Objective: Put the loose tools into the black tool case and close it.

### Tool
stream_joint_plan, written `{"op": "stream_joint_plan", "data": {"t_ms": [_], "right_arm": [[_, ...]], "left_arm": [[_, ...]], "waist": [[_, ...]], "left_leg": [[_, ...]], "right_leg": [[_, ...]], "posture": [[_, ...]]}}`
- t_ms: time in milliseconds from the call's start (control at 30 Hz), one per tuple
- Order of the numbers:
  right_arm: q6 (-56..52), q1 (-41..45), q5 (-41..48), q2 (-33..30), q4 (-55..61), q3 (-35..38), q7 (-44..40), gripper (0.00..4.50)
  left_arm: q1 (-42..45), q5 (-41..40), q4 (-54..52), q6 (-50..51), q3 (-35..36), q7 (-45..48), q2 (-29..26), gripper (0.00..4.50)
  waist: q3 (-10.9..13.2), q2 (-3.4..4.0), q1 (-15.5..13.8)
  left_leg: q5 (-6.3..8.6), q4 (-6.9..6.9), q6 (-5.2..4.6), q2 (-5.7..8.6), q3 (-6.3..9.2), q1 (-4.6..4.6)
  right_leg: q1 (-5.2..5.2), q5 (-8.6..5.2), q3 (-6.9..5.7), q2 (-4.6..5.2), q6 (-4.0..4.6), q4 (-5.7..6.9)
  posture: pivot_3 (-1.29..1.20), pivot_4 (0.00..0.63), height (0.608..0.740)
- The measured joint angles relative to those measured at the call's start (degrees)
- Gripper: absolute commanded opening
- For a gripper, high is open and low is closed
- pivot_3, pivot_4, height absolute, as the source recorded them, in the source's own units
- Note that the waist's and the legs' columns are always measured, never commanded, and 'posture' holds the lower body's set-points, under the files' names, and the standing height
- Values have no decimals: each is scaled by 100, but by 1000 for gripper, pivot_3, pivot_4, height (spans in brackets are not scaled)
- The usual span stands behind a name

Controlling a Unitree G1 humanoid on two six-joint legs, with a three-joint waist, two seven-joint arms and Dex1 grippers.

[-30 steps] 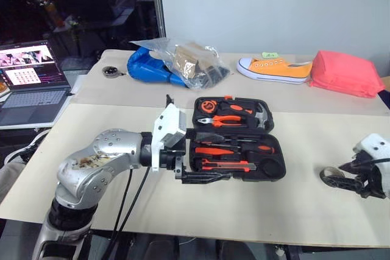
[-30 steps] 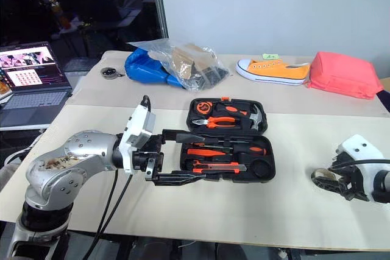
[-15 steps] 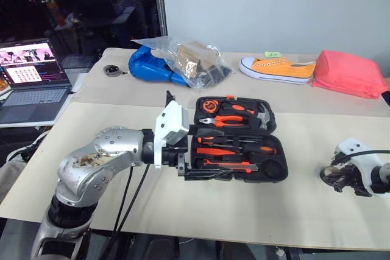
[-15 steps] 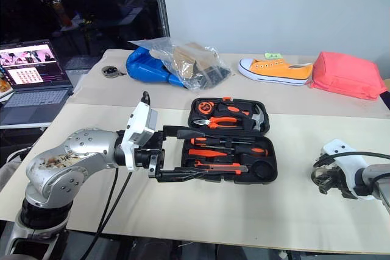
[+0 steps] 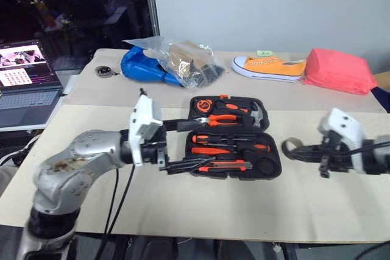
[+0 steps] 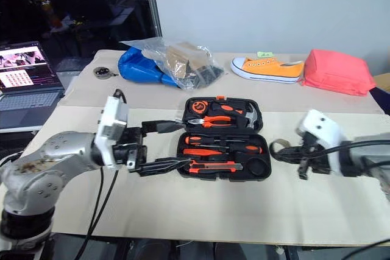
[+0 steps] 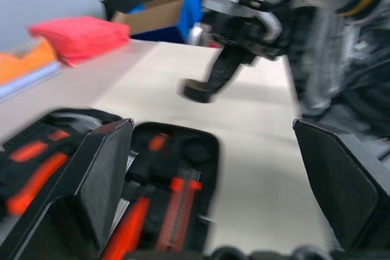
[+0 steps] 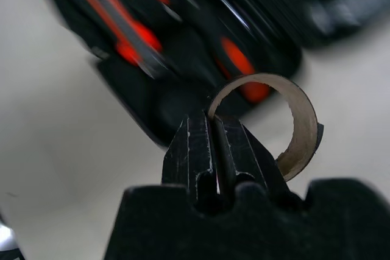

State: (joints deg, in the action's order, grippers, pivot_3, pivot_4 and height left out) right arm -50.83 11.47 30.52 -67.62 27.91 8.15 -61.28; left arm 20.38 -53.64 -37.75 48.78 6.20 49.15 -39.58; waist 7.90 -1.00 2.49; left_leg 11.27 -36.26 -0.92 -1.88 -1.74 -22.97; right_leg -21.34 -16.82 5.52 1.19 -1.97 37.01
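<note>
The black tool case (image 5: 234, 139) lies open on the table, with orange-and-black screwdrivers (image 5: 231, 148) and a utility knife (image 5: 225, 165) in its front half. A round recess at the front right is empty. My right gripper (image 5: 303, 149) hangs just right of the case, shut on the greyish tape roll (image 5: 290, 146), held off the table. In the right wrist view the fingers (image 8: 198, 144) pinch the roll's rim (image 8: 298, 120) over the case. My left gripper (image 5: 198, 142) is open at the case's left end, its two fingers wide apart; whether they touch it I cannot tell.
Pliers and a hammer (image 5: 259, 114) sit in the case's rear half. At the back are a blue boxing glove partly under clear plastic (image 5: 164, 65), an orange shoe (image 5: 268, 66) and a red pouch (image 5: 338, 71). A laptop (image 5: 24, 83) stands at far left.
My right gripper shut on the tape roll, lifted it off the table and carried it left toward the case. The left gripper drew back slightly to the left.
</note>
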Motion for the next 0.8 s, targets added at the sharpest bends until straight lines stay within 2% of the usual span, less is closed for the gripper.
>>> {"op": "stream_joint_plan", "data": {"t_ms": [100, 233, 633, 767, 800], "right_arm": [[-115, 460, -48, 29, 33, -871, -89, 96], [-38, 576, -497, 10, -161, -1693, -188, 96], [290, 824, -1276, -56, -763, -2333, -292, 96], [314, 1011, -1394, 144, -915, -2476, -369, 96], [341, 1024, -1404, 164, -944, -2479, -396, 725]], "left_arm": [[-178, -284, -164, 81, 159, -22, -300, 4500], [-281, -470, -322, 102, 216, -255, -367, 4500], [-355, -523, -520, 79, 229, -700, -463, 4500], [-355, -496, -518, 14, 224, -719, -494, 4500], [-355, -492, -518, 14, 216, -723, -495, 4500]], "waist": [[3, -3, -49], [2, -2, -125], [0, -2, -170], [0, -6, -169], [0, -6, -163]], "left_leg": [[0, 2, 0, 8, -4, -8], [3, 9, -2, 15, -10, -29], [0, 14, 0, 15, -16, -16], [0, 15, 1, 13, -15, -19], [0, 15, 1, 13, -15, -19]], "right_leg": [[-1, 0, -2, 18, 1, -10], [-16, 15, -3, 28, 28, -24], [-22, 17, 0, 23, 35, -9], [-24, 17, -1, 19, 36, -10], [-23, 17, 0, 19, 36, -10]], "posture": [[0, 150, 740], [0, 150, 740], [0, 150, 740], [0, 150, 740], [0, 150, 740]]}}
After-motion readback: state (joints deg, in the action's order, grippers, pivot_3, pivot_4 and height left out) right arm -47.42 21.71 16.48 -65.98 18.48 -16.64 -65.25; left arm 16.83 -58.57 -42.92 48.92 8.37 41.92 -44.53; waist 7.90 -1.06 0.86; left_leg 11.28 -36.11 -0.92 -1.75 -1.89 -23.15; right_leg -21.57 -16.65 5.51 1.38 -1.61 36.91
